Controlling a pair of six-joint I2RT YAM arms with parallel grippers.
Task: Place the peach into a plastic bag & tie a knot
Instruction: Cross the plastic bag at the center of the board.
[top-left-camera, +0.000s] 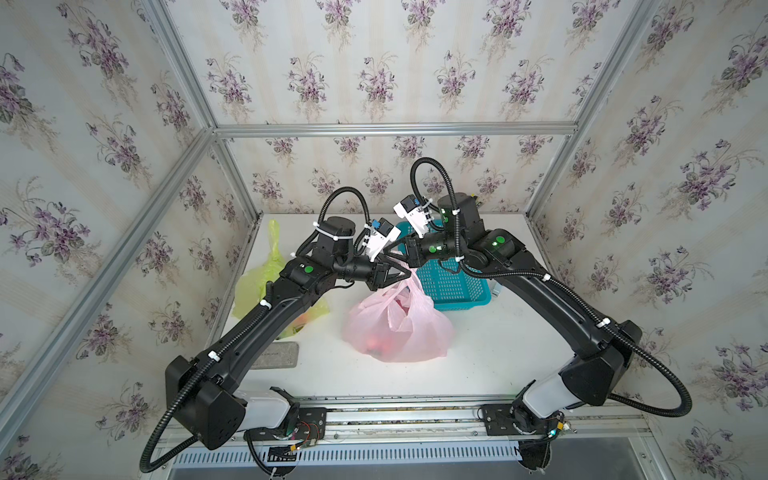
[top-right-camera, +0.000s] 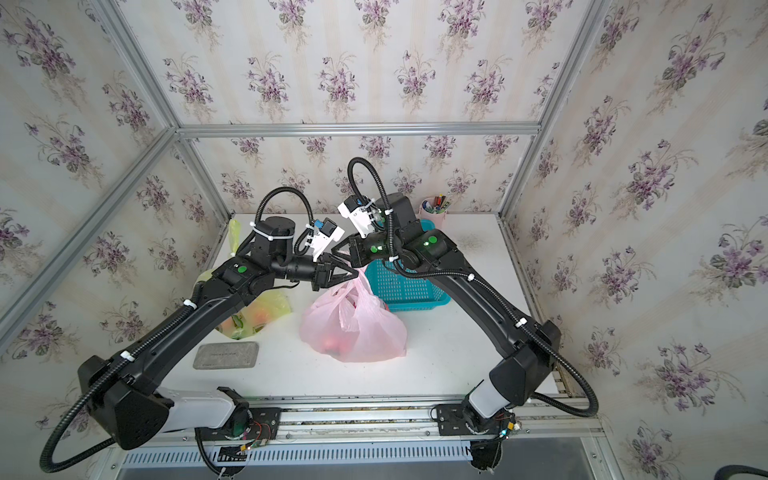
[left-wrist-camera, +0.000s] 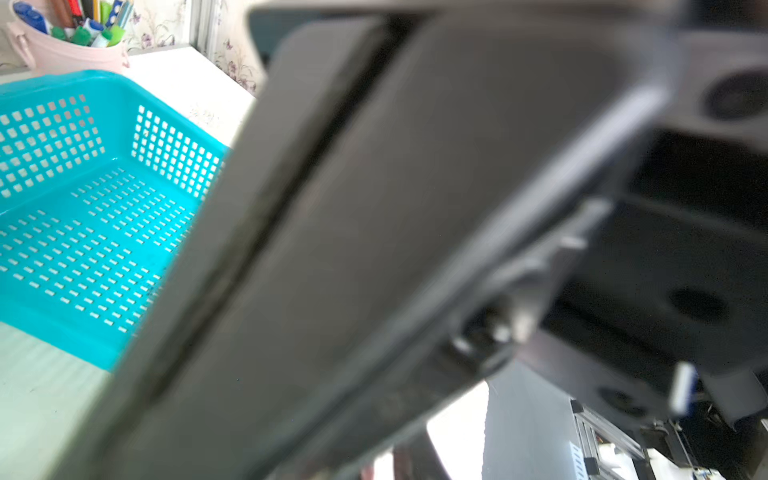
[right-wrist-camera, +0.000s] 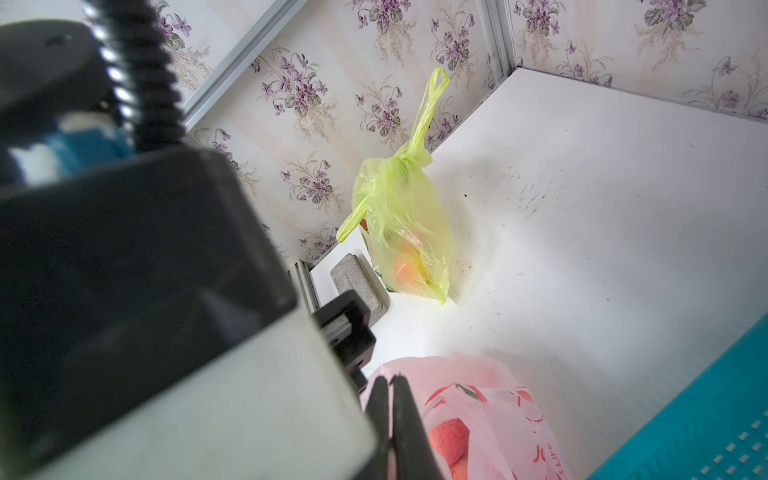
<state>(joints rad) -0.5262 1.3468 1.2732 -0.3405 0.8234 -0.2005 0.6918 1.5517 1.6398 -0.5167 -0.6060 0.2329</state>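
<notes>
The pink plastic bag (top-left-camera: 399, 328), on the table (top-left-camera: 498, 353) with the peach (right-wrist-camera: 451, 436) inside, is being held up by a handle (top-left-camera: 410, 286) apparently pinched in the nearly closed left gripper (top-left-camera: 409, 273) for knotting, while the right gripper (right-wrist-camera: 389, 382), closed, is being stationed alongside, its hold undeterminable.

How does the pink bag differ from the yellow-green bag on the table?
The pink bag is untied and its mouth is open, while the yellow-green bag is closed with a knot. The pink bag sits mid-table beside the blue basket, whereas the yellow-green bag sits near the side wall. Both are thin and translucent, and both seem to hold fruit.
</notes>
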